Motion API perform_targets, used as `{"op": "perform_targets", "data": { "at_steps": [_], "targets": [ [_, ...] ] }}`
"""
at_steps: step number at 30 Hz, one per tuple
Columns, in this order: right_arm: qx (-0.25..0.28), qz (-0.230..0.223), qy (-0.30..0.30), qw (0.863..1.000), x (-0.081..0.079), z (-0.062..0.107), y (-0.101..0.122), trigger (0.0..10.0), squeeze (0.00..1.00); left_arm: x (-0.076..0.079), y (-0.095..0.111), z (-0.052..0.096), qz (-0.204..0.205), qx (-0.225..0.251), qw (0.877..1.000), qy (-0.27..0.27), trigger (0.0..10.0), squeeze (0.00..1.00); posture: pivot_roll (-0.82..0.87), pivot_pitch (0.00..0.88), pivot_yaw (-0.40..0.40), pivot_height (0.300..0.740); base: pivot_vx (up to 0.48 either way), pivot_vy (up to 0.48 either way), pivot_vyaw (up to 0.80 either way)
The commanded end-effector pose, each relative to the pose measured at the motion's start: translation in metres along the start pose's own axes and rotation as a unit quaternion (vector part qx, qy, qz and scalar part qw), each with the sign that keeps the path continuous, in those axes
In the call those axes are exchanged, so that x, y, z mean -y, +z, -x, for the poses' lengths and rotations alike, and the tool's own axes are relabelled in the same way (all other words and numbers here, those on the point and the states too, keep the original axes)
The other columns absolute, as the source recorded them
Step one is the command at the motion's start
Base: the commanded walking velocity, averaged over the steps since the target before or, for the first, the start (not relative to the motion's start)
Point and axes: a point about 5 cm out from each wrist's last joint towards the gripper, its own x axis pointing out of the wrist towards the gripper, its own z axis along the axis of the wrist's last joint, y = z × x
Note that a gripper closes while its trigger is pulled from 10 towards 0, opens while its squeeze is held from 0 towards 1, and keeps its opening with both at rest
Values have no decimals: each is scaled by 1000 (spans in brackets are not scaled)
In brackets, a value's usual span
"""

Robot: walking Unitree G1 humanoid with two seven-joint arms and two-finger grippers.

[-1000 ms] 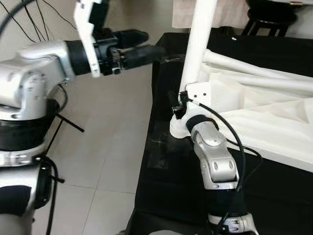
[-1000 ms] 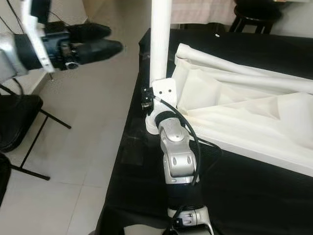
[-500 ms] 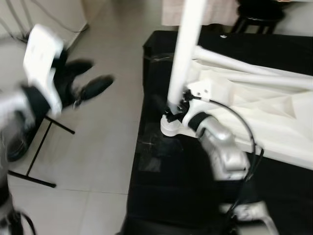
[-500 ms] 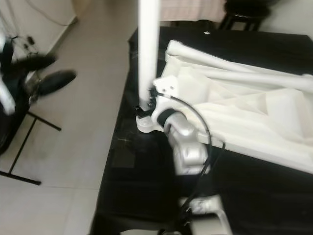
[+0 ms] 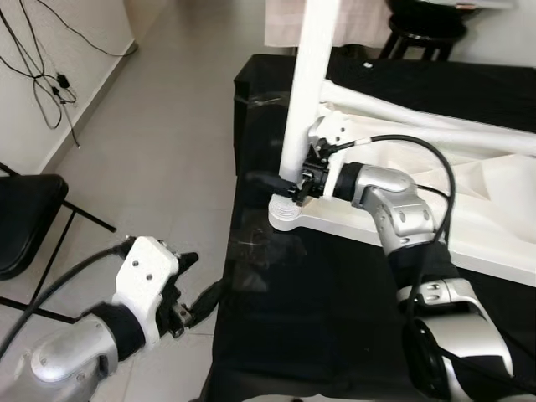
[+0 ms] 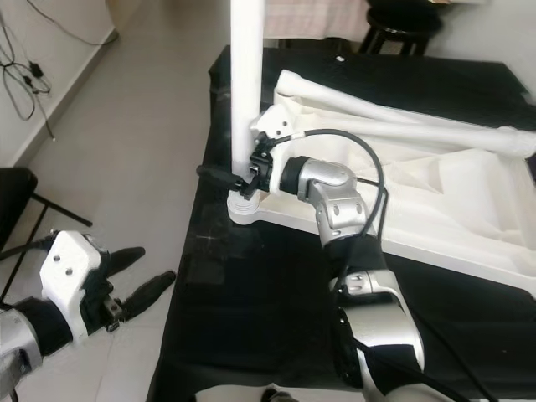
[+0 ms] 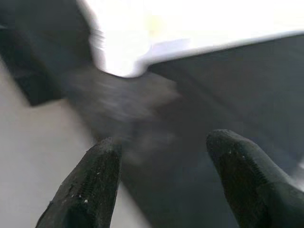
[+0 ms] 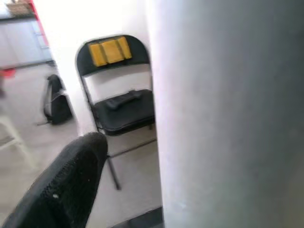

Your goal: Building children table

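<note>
On the black cloth [image 5: 335, 318] lies the white children table [image 5: 469, 226] upside down, and one white leg [image 5: 303, 100] stands upright from its round socket at the corner near the cloth's left edge. The right gripper [image 5: 280, 180] is at the foot of this leg, just above the socket; one black finger [image 6: 219, 173] points out past the leg toward the floor side, and the leg seems to sit between the fingers, and the jaws look open around it, though the second finger is hidden. The left gripper [image 5: 194, 289] hangs low beside the cloth's left edge, over the tiled floor [image 5: 159, 151], with its two fingers [image 7: 90, 185] spread apart and nothing between them. A black folding chair [image 5: 25, 222] stands further left.
</note>
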Motion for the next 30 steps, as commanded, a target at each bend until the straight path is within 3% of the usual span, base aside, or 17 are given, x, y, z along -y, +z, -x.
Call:
{"op": "perform_targets", "data": {
  "at_steps": [1,4,11,13,17,18,20,21,22,23,24,25,26,27,28,30],
  "targets": [
    [4,-9,33,999,-4,-8,-3,0,0,19,-5,-1,-15,14,999,-27,10000,0,91,247,-87,740,0,0,0],
    [2,-13,46,999,-4,-6,-5,0,0,24,-9,1,-9,22,999,-29,10000,0,87,252,-87,740,0,0,0],
    [-11,-7,34,999,3,16,-13,0,0,15,-12,7,-7,39,999,22,10000,0,64,259,-80,740,0,0,0],
    [-35,-6,-14,999,4,44,-24,0,0,9,-13,9,-17,48,996,68,10000,0,41,264,-75,740,0,0,0],
    [-53,-16,-73,996,1,64,-34,0,0,5,-16,12,-39,50,993,102,10000,0,36,270,-79,740,0,0,0],
    [-69,-34,-139,987,-6,79,-44,0,0,4,-18,14,-58,52,989,125,10000,0,36,271,-81,740,0,0,0],
    [-74,-45,-164,983,-9,84,-47,0,0,4,-19,15,-61,54,988,130,10000,0,35,271,-83,740,0,0,0],
    [-93,-60,-330,938,-32,94,-67,0,0,3,-20,17,-66,54,987,137,10000,0,25,270,-76,740,0,0,0],
    [-129,-68,-430,891,-62,110,-84,0,0,1,-20,18,-71,55,985,145,10000,0,26,269,-62,740,0,0,0],
    [-129,-68,-430,891,-62,110,-84,0,0,1,-20,18,-71,55,985,145,10000,0,26,269,-62,740,0,0,0],
    [-155,-73,-484,858,-90,119,-94,0,0,-1,-20,18,-75,57,984,148,10000,0,25,269,-57,740,0,0,0],
    [-155,-73,-484,858,-90,119,-94,0,0,-1,-20,18,-75,57,984,148,10000,0,25,269,-57,740,0,0,0],
    [-168,-85,-505,843,-106,120,-100,0,0,-2,-20,17,-77,59,984,149,10000,0,17,268,-45,740,0,0,0],
    [-160,-81,-475,862,-104,107,-99,0,0,-3,-21,14,-75,62,985,145,10000,0,34,244,-49,740,0,0,0],
    [-160,-81,-475,862,-104,107,-99,0,0,-3,-21,14,-75,62,985,145,10000,0,34,244,-49,740,0,0,0],
    [-145,-83,-456,874,-95,92,-96,0,0,-4,-24,12,-70,66,986,139,10000,0,43,229,-51,740,0,0,0]
  ]
}}
